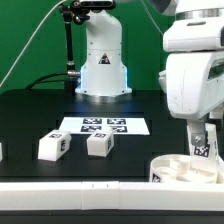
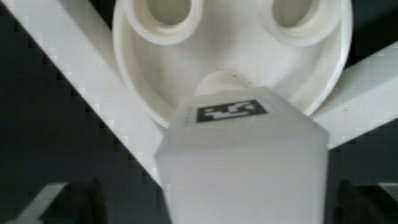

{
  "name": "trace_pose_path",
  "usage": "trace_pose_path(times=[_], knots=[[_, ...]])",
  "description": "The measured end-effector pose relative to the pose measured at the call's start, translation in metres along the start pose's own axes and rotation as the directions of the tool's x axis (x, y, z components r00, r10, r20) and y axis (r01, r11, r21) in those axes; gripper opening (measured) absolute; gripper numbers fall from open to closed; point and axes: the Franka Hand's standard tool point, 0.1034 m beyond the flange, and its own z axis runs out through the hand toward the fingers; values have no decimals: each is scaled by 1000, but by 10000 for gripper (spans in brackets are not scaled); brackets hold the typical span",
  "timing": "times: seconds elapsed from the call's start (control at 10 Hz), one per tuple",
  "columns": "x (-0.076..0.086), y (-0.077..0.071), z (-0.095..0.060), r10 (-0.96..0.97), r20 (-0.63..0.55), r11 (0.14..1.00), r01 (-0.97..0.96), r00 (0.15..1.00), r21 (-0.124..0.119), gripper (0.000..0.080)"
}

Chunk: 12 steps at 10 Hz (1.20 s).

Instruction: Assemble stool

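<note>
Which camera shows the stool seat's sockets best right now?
The wrist view: it looks down on the seat, with two sockets open toward the camera beyond the tagged leg. The exterior view catches the seat only side-on, low on that view's right under the leg, and its sockets are hard to make out.

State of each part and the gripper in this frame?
gripper: open around the tagged leg, closing.
tagged leg: upright over the seat; whether it is in a socket cannot be told.
seat: lying flat, sockets up.
near leg: loose on the table.
far leg: loose on the table.
</note>
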Motion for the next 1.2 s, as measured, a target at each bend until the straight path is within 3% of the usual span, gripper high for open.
trace_pose_path(times=[0.1,0.2,0.3,0.4,0.6,0.8,1.0,1.2], knots=[[0,0,0,1,0,1000,-1,1000,0,512],[-1,1,0,1,0,1000,-1,1000,0,512],[0,1,0,19,0,1000,-19,1000,-1,373],[0,1,-1,40,-1,999,-40,999,-1,341],[0,1,-1,53,-1,999,-53,999,-1,341],[1,2,0,265,-28,964,-265,964,-6,341],[5,2,0,486,-61,873,-488,872,-9,341],[8,4,0,705,-88,706,-708,703,6,341]])
